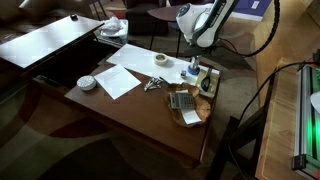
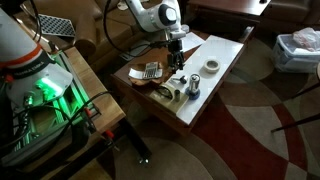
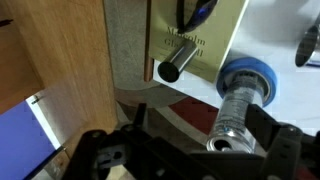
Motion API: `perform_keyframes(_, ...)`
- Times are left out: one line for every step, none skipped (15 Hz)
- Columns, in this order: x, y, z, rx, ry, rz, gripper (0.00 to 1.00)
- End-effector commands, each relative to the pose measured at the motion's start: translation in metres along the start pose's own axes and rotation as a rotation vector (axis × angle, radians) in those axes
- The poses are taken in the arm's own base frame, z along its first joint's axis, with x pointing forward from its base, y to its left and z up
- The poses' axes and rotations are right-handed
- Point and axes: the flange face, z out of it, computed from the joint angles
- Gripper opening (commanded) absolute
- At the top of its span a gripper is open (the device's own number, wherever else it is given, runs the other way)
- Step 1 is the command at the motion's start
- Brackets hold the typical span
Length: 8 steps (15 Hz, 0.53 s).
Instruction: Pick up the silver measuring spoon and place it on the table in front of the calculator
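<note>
— What's nearest?
— A silver cylinder [image 3: 232,128], with a blue ring [image 3: 247,76] just beyond it.
— And leftward?
— A dark stubby rod [image 3: 176,63] over a pale sheet [image 3: 228,25], then light wood [image 3: 60,60]. The black gripper [image 3: 188,152] crosses the bottom edge.

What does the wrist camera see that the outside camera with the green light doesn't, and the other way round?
Only the wrist view shows the tiny printed marks on the yellowish cover. Only the exterior view shows the calculator, the tape roll and the green-lit machine. Both show the gripper, the white paper and the brown table.
</note>
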Motion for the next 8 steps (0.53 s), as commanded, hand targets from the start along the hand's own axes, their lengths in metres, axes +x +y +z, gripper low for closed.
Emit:
perform_keyframes(-0.006, -0.012, 0.001, -0.056, -0.117, -0.162, 1.00)
perform_keyframes(-0.012, -0.011, -0.007, -0.064, -0.139, -0.207, 1.00)
perform_keyframes(-0.017, -0.009, -0.015, -0.071, -0.165, -0.243, 1.00)
perform_keyframes(-0.022, -0.009, -0.020, -0.080, -0.186, -0.266, 1.00)
perform_keyframes(-0.028, -0.009, -0.025, -0.090, -0.176, -0.234, 1.00)
perform_keyframes(-0.027, -0.011, -0.034, -0.056, -0.107, -0.176, 1.00)
perform_keyframes(-0.022, -0.015, -0.022, -0.074, -0.136, -0.214, 1.00)
perform_keyframes(-0.023, -0.017, -0.028, -0.069, -0.122, -0.204, 1.00)
